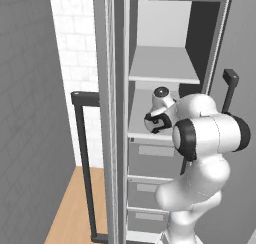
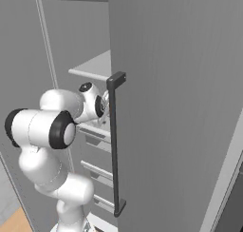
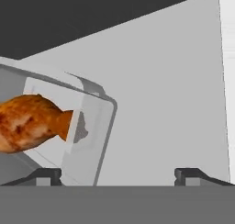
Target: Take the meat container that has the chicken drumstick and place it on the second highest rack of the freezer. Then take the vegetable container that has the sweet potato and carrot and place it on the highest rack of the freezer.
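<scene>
From the left base view, the freezer (image 1: 165,113) stands open, its door swung out to the left with a long dark bar handle (image 1: 84,163). Up top sits the highest rack (image 1: 162,65), a flat pale board. Below it is the second rack (image 1: 140,119), and the white arm (image 1: 200,153) reaches in right at that level, wrist tucked over the shelf's front edge. Under that come stacked grey drawers (image 1: 150,160). A strip of wooden floor (image 1: 75,208) shows at the lower left.

Over to the right base view: a big grey door panel (image 2: 180,107) with a dark vertical handle (image 2: 116,145) covers most of the freezer's inside. The arm comes up from the lower left and its wrist slips behind that panel's edge, just under the upper shelf board, so the claw itself is hidden here.

Now the hand view, and here's the payoff. The claw (image 3: 118,175) has its two dark tips standing wide apart, nothing between them. Just ahead and to the left, a clear meat container (image 3: 69,126) rests on the pale shelf surface, and inside it lies the chicken drumstick (image 3: 30,122), glossy orange-brown. The left tip sits near the container's near edge; whether it touches, I can't tell. The container reads tilted here, though this view rolls with the hand.
</scene>
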Motion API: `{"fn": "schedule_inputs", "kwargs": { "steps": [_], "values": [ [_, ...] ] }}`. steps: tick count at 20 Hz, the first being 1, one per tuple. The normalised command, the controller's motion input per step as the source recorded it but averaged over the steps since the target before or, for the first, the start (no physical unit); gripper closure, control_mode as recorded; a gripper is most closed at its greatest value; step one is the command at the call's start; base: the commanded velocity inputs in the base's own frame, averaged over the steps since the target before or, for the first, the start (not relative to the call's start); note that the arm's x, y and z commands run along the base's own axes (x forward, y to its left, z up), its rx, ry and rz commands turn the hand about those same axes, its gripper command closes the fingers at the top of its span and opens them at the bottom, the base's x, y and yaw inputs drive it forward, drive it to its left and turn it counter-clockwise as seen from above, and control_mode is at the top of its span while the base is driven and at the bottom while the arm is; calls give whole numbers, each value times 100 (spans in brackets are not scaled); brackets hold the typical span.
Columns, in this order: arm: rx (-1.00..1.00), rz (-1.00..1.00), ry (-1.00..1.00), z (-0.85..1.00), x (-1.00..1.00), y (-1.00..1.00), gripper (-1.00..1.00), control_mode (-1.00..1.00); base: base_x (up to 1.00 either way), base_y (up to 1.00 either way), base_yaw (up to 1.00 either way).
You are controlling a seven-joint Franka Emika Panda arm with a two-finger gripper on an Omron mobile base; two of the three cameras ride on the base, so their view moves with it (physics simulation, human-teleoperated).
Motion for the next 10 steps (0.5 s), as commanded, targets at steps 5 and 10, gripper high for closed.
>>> {"fn": "schedule_inputs", "kwargs": {
  "steps": [5, 10],
  "values": [
    [8, -1, -8, 50, -29, -2, -100, -100, 0, 0, 0],
    [6, -1, 0, 73, -49, 0, -100, -100, 0, 0, 0]
  ]
}}
